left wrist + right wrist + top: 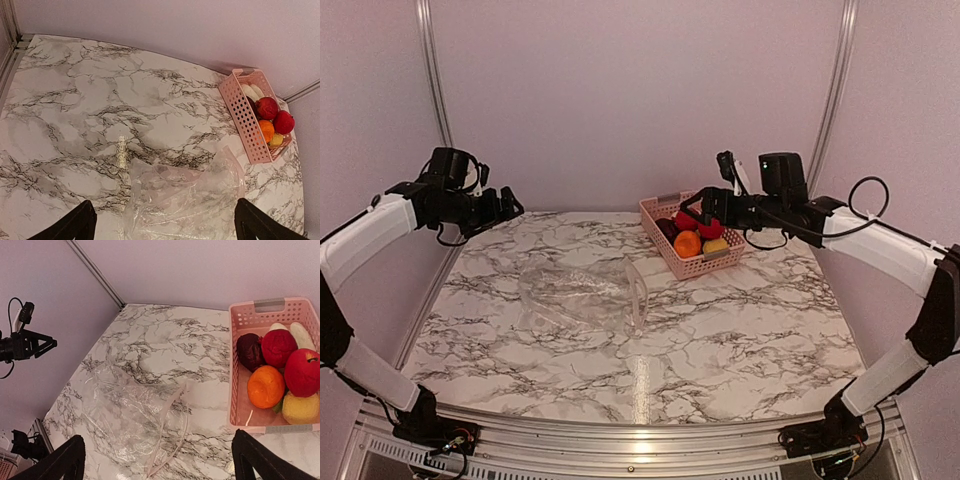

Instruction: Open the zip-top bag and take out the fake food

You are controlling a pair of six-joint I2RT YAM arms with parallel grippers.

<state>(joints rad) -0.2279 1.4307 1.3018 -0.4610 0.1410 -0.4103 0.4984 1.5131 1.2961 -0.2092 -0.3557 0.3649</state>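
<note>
Left gripper (512, 206) fingers wide apart, nothing held; zip-top bag (185, 200) lies on the marble table (75, 100) below, between them. Right gripper (698, 212) also spread (empty), raised by the pink basket (233, 390); fake food (280, 362) sits inside the basket, beyond its right-hand finger.

The left arm (365, 235) and the right arm (880, 245) each have long white covers with black joints between them. Each one ends in a black tool, the left tool (506, 207) and the right tool (694, 209). Both tools have two pointy black fingers (70, 225). Thin black cables (868, 179) loop along the arms. The bases (428, 424) are black, with small coloured wires (455, 440) by them.
</note>
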